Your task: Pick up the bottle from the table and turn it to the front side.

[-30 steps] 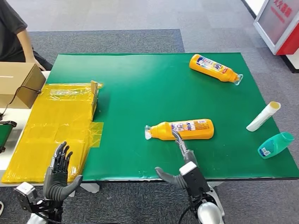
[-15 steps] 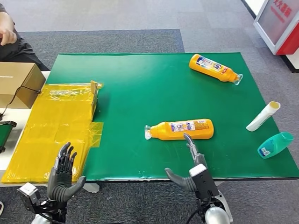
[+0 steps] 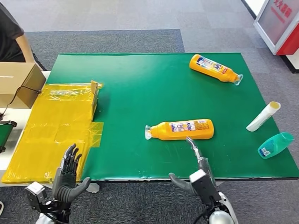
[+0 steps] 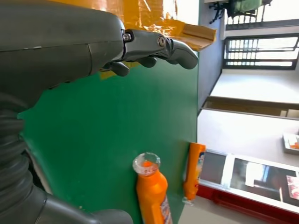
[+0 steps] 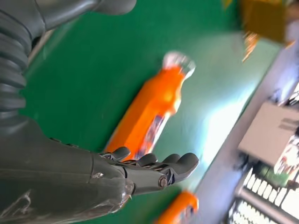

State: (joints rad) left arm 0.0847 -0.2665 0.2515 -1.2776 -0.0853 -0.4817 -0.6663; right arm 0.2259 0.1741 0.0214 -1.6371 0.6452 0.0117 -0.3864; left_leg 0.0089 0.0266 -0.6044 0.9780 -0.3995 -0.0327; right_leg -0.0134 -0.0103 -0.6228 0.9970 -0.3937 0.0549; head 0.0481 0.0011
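The right hand (image 3: 197,173) is at the near edge of the table (image 3: 141,93), a bit right of the middle. It is empty. Its fingers (image 3: 195,146) are stretched out flat over the green top and point at the bottle (image 3: 181,129). Its thumb sticks out to the side. The fingertips are well above the table, short of the bottle, and do not touch it.

The left hand (image 3: 67,179) is near the front left corner of the table. It points forward, about level, with its fingers spread apart and its thumb out, and it holds nothing.

There are two orange bottles on the table. The one for the task lies on its side near the middle of the table, close to the near edge. Its clear cap points to the left edge and its label faces up. The far orange bottle (image 3: 214,68) lies on its side near the back right corner.

One white tube (image 3: 263,115) lies at the right edge. One teal bottle (image 3: 275,144) lies near the front right corner.

One yellow plastic sheet (image 3: 53,128) covers the left end of the table. One cardboard box (image 3: 17,81) sits past the left edge. A person's arm (image 3: 14,37) is behind the box.
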